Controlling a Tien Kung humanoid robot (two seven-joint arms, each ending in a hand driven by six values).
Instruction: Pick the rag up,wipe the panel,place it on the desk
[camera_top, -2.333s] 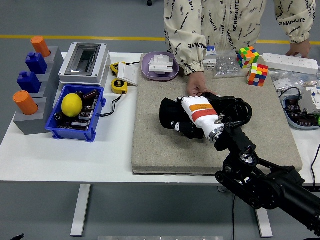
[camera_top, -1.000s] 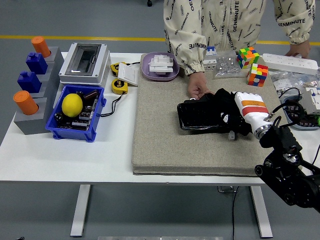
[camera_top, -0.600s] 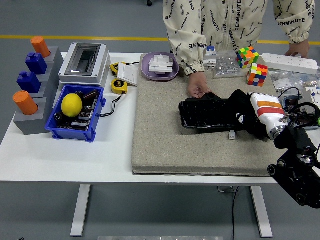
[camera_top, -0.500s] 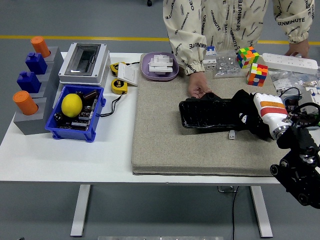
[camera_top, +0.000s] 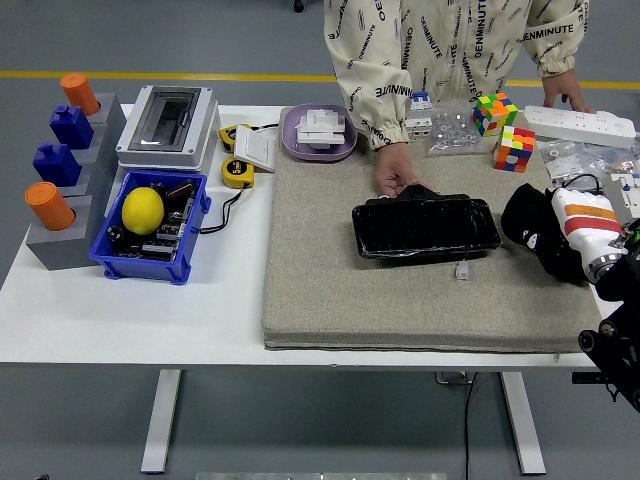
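A white table (camera_top: 200, 310) stands on a grey floor with a yellow line behind it, and a large grey mat (camera_top: 330, 290) covers its middle and right part. The black panel (camera_top: 425, 228) lies flat on the mat, toward its far side, fully uncovered. The robot's right hand (camera_top: 578, 222), white with an orange band, is at the mat's right edge, apart from the panel; its fingers are curled around the black rag (camera_top: 530, 235), which bunches under and left of the palm. A person stands at the far edge, one hand (camera_top: 397, 178) resting on the mat and touching the panel's far left corner, the other hand (camera_top: 560, 92) on a white power strip (camera_top: 585, 122) near the far right corner. At the left edge sits a blue bin (camera_top: 195, 225) holding a lemon (camera_top: 143, 210)
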